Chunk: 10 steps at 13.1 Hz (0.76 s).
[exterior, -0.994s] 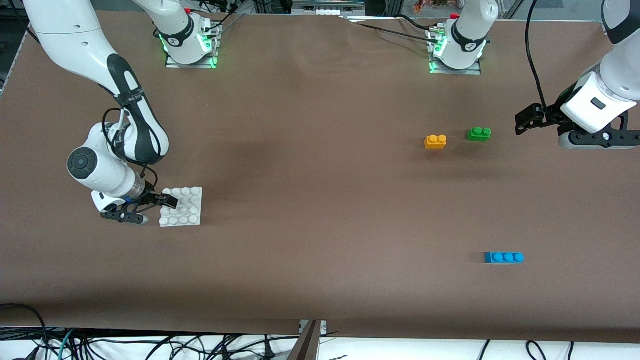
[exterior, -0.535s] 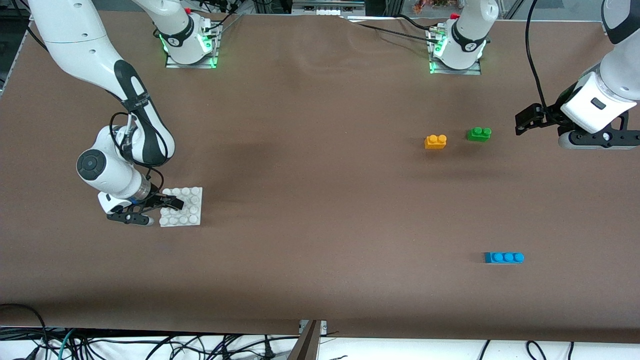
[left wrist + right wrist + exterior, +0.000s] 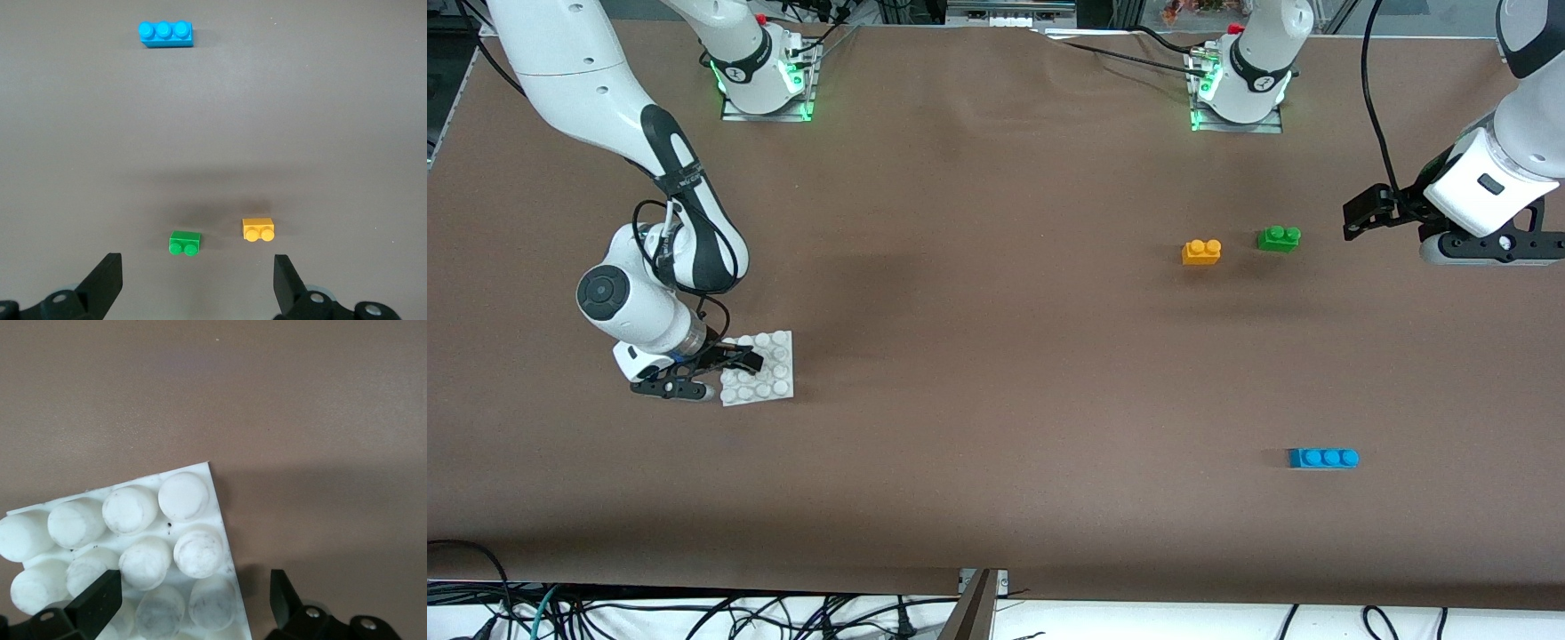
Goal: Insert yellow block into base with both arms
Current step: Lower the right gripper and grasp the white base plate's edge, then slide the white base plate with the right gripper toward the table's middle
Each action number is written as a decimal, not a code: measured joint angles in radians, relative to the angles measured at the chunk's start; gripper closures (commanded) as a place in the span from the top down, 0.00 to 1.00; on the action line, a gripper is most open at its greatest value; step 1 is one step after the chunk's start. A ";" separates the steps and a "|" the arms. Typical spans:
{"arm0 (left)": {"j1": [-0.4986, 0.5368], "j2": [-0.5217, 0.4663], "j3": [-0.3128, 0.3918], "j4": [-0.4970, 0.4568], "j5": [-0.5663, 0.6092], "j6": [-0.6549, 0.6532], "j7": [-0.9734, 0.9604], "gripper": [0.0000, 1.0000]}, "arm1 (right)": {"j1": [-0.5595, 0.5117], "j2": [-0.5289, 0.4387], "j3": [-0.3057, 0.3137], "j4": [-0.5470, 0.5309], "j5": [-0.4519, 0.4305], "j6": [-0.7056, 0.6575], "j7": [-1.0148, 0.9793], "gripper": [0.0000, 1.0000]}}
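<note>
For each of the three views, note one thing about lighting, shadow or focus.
Front view: even overhead light, a soft shadow lying on the table below the yellow block. Left wrist view: a faint dark band on the table above the green brick. Right wrist view: the base is sharp, with a shadow at its edge.

We see a big brown table. On it, a flat white plastic plate with round bumps lies right under the right gripper. A small orange-yellow plastic brick and a small green plastic brick sit side by side near the left gripper. A longer blue plastic brick lies well apart from both grippers.
</note>
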 measured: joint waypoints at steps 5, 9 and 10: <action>0.000 0.000 0.000 0.000 0.000 0.000 0.000 1.00 | 0.000 0.004 0.000 0.003 0.007 0.002 -0.004 0.80; 0.000 0.000 0.000 0.000 0.000 0.000 0.000 1.00 | 0.003 0.018 0.001 0.007 0.028 0.011 -0.004 0.80; 0.000 0.000 0.000 0.000 0.000 0.000 0.000 1.00 | 0.006 0.022 0.003 0.007 0.029 0.023 -0.004 0.80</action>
